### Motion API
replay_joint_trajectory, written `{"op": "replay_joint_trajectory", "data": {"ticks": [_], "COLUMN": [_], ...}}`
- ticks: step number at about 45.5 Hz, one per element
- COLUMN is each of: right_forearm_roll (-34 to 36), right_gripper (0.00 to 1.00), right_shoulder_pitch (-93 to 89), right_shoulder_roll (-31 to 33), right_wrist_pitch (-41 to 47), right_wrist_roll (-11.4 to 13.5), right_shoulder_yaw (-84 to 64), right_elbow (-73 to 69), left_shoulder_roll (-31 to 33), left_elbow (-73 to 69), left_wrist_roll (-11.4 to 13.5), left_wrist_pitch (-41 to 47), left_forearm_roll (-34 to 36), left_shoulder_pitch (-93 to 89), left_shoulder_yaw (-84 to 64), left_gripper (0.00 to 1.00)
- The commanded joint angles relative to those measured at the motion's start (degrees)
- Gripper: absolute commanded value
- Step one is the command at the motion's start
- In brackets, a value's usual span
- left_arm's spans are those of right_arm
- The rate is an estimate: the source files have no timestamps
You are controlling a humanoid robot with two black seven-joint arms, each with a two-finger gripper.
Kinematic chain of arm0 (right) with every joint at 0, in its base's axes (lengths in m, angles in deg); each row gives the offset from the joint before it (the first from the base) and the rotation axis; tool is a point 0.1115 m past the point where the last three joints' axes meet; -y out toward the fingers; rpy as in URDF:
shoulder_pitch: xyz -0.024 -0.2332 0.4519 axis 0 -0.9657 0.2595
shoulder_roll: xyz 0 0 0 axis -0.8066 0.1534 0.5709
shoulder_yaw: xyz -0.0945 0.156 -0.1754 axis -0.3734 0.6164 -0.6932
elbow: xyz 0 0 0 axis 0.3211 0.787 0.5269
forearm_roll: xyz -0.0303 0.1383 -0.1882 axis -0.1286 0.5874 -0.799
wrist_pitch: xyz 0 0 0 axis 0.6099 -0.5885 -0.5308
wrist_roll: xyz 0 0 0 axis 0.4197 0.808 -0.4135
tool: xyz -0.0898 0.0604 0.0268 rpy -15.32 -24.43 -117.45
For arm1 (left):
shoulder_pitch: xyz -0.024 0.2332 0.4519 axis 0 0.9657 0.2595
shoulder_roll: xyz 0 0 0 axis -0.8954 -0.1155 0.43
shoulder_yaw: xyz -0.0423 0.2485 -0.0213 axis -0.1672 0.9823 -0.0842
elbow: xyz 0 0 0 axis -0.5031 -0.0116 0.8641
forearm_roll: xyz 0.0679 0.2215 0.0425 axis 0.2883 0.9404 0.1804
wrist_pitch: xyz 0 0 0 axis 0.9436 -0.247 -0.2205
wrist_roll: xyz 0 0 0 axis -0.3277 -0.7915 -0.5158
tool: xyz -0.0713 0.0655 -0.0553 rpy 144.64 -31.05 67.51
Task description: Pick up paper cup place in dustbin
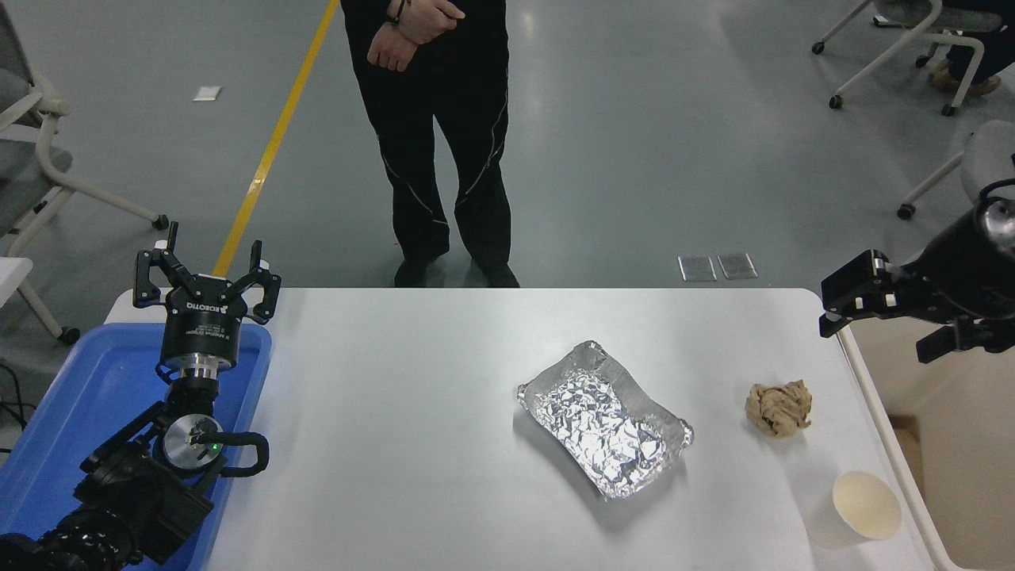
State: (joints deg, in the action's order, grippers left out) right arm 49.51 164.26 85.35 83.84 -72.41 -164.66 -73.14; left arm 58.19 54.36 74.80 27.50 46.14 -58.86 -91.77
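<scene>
The paper cup (860, 507) is white with a cream inside. It stands upright near the table's front right corner. The beige dustbin (971, 484) stands just off the table's right edge, partly cut off by the picture. My right gripper (842, 308) hangs over the table's far right corner, by the bin's far end, well behind the cup and above it. It holds nothing that I can see. My left gripper (208, 274) is open and empty, parked at the lower left.
A crumpled brown paper ball (779, 408) lies behind the cup. A crinkled silver foil tray (604, 416) lies mid-table. A blue plastic tray (71, 412) sits under my left arm. A person (444, 135) stands at the far side.
</scene>
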Motion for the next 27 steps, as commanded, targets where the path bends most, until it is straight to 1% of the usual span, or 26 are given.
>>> {"op": "replay_joint_trajectory", "data": {"ticks": [1, 7, 12, 18, 27], "right_forearm_roll": [-0.5, -0.5, -0.6, -0.6, -0.4], "right_gripper": [1.00, 1.00, 1.00, 1.00, 0.99], "right_shoulder_pitch": [-11.1, -21.5, -29.7, -35.5, -41.3], "right_shoulder_roll": [8.4, 9.5, 9.9, 10.8, 11.2], "right_wrist_pitch": [-9.7, -18.5, -24.2, -27.9, -31.0], "right_wrist_roll": [0.0, 0.0, -0.1, -0.1, -0.1], "right_shoulder_yaw": [-0.7, 0.3, 3.2, 5.8, 9.3], "right_elbow": [0.1, 0.5, 1.0, 1.6, 4.3], "left_shoulder_roll": [0.0, 0.0, 0.0, 0.0, 0.0], "left_elbow": [0.0, 0.0, 0.0, 0.0, 0.0], "left_wrist_roll": [0.0, 0.0, 0.0, 0.0, 0.0], "left_wrist_pitch": [0.0, 0.0, 0.0, 0.0, 0.0], "left_forearm_roll": [0.0, 0.0, 0.0, 0.0, 0.0], "left_shoulder_pitch": [0.0, 0.0, 0.0, 0.0, 0.1], "left_shoulder_yaw": [0.0, 0.0, 0.0, 0.1, 0.0], "left_gripper": [0.99, 0.99, 0.99, 0.99, 0.99]}}
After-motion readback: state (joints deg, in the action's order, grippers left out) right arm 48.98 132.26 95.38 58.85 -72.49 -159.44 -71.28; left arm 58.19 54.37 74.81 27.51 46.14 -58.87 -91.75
